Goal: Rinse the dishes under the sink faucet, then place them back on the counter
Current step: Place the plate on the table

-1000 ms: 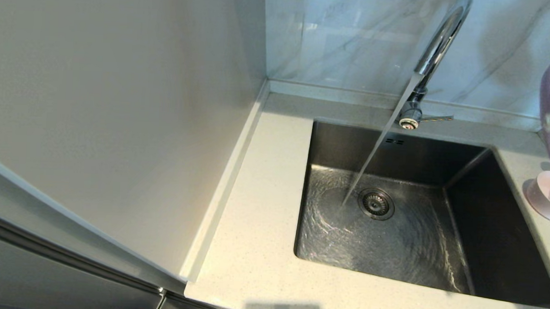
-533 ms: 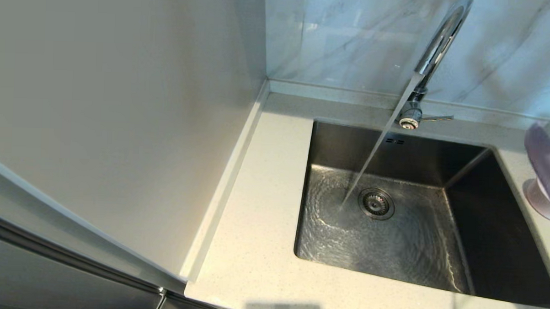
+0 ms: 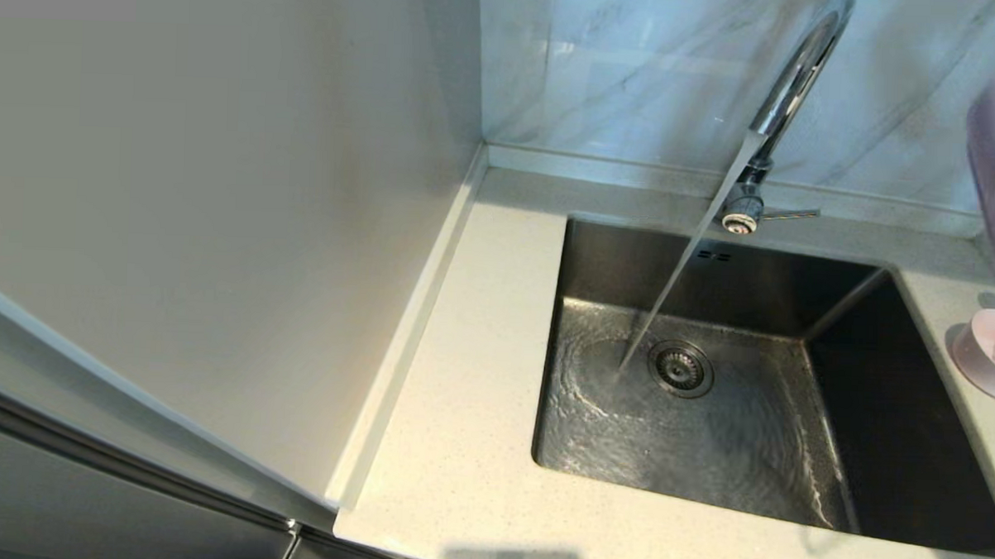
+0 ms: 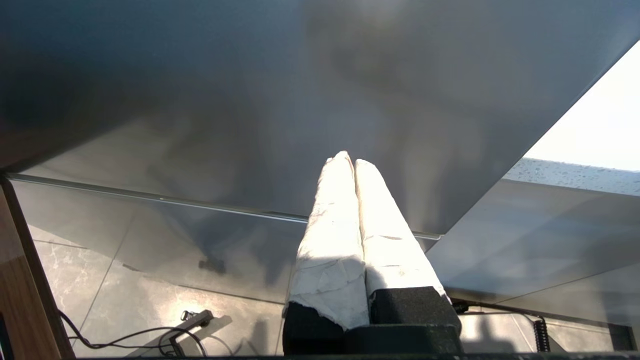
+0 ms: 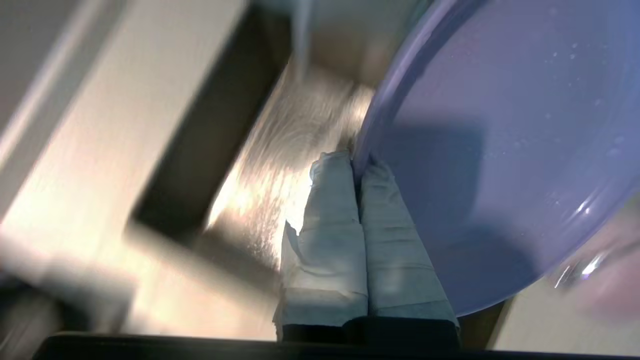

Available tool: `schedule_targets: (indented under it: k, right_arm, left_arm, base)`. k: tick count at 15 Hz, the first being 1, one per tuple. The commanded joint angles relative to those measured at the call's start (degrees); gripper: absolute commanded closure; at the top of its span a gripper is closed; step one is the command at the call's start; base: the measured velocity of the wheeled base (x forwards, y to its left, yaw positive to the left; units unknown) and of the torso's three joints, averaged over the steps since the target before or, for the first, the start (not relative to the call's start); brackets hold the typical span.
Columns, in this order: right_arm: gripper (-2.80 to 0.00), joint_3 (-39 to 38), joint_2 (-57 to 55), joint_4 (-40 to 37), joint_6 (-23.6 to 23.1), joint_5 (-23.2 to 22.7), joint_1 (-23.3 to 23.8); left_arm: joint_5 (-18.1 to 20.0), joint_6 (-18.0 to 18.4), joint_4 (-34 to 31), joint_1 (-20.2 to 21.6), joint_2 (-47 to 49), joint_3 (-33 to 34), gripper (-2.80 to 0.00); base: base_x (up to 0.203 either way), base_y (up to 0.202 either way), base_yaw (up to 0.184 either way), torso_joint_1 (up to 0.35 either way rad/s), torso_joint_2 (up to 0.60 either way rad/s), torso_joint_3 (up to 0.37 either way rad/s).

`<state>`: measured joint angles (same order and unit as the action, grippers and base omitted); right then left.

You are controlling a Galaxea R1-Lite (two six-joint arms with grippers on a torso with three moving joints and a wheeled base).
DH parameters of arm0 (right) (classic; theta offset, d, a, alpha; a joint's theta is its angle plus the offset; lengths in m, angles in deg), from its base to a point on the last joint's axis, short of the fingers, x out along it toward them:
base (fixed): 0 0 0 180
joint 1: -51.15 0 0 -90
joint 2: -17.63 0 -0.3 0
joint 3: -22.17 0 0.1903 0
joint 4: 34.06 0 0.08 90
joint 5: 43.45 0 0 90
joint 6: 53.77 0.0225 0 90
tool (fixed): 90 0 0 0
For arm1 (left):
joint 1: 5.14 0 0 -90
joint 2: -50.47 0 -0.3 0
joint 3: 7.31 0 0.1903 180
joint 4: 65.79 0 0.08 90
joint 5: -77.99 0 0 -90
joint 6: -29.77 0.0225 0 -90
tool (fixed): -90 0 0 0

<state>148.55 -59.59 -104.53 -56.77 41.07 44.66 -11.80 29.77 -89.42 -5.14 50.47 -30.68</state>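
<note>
A tall pale wall panel (image 3: 218, 220) fills the left half of the head view and meets the counter (image 3: 459, 444) along a low raised rim (image 3: 413, 326), so the bare worktop left of the sink (image 3: 706, 477) is a narrow strip that widens toward the near edge. Behind the basin a marbled backsplash (image 3: 637, 77) closes off the far side, leaving only a thin ledge of counter where the tap stands. The sink is a square steel basin sunk below the worktop, with a strainer (image 3: 680, 369) in its floor and the whole hollow free above it. The faucet (image 3: 790, 83) arches over the back rim, its side lever (image 3: 789, 213) pointing right, and a stream of water (image 3: 680, 269) slants down to land just left of the strainer, rippling across the floor. At the right edge, above the counter beside the basin, a lilac plate (image 3: 994, 156) is held on edge, nearly upright, and a pale pink bowl (image 3: 987, 350) sits on the worktop below it. The right gripper (image 5: 357, 167) has its wrapped fingers (image 5: 330, 220) pinched together on the plate's rim, over the sink's right side. The left gripper (image 4: 352, 162) hangs low in front of a cabinet face (image 4: 250, 100), fingers pressed together and holding nothing.
</note>
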Motion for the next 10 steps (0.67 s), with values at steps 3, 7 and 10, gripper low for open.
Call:
schedule_targets:
  k: [3,7,10]
  right_arm:
    - [0.0,-15.8,3.3,17.2,-0.1,4.0,-0.1]
    - [0.0,-30.7,4.0,3.3,0.7,3.7,-0.6]
    - [0.0,-30.9,4.4,7.2,-1.4,9.0,-0.5]
  left_arm:
    - [0.0,0.0,0.0,0.0,0.0,0.0,0.0]
    - [0.0,0.0,0.0,0.0,0.0,0.0,0.0]
    - [0.0,0.0,0.0,0.0,0.0,0.0,0.0]
  base:
    - [0.0,0.0,0.0,0.0,0.0,0.0]
    - [0.0,0.0,0.0,0.0,0.0,0.0]
    - [0.0,0.0,0.0,0.0,0.0,0.0]
